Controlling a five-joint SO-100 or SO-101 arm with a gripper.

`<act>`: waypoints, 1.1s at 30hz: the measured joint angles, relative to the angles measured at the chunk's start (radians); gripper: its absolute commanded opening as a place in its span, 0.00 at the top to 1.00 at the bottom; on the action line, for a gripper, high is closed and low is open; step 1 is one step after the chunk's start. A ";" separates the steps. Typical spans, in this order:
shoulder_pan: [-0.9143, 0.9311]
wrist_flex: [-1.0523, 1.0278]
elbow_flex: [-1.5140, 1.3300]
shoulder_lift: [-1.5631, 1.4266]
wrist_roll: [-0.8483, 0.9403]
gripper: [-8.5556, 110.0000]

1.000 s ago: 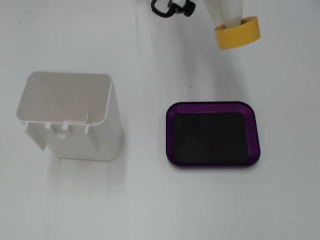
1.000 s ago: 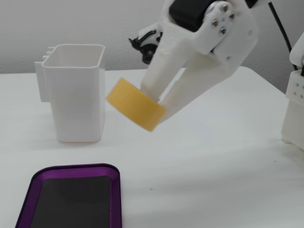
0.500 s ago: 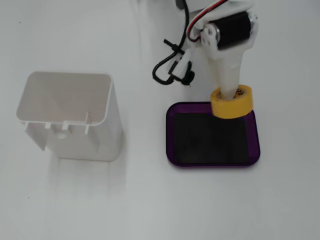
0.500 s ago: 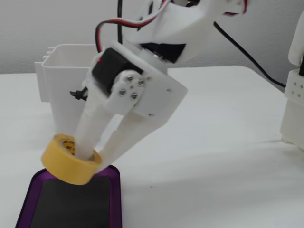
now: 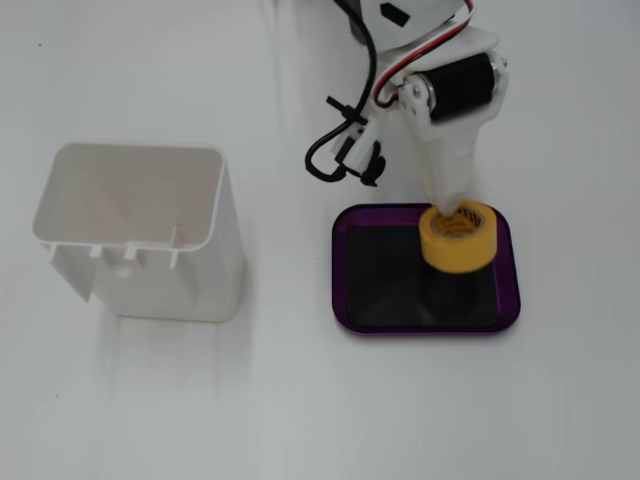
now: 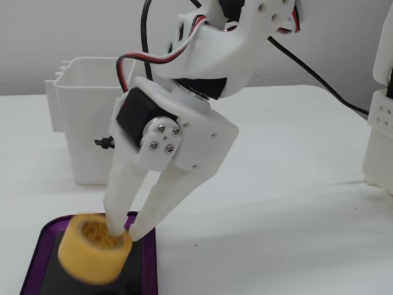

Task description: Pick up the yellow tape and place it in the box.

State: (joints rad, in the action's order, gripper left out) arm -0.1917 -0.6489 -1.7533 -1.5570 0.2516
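The yellow tape (image 5: 462, 243) is a small roll with a brownish core and hangs just over the purple box (image 5: 343, 270), above its right rear part. A dark shadow lies on the black base under it. My white gripper (image 5: 455, 212) reaches down from the back and is shut on the roll's wall. In the other fixed view, one finger (image 6: 115, 215) goes into the core and the other sits outside the roll, with the gripper (image 6: 126, 232) holding the tilted, slightly blurred tape (image 6: 92, 257) over the box (image 6: 151, 261).
A tall white plastic bin (image 5: 140, 235) stands left of the box, a short gap apart, and shows behind it in the other fixed view (image 6: 83, 123). Black and red cables (image 5: 340, 150) hang off the arm. Another white structure (image 6: 382, 129) stands at the right edge.
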 measured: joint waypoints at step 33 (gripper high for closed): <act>0.207 -0.618 -0.479 -1.103 -0.012 0.86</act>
State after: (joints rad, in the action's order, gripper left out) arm 0.0153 -1.2671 -2.2319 -2.6599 0.2393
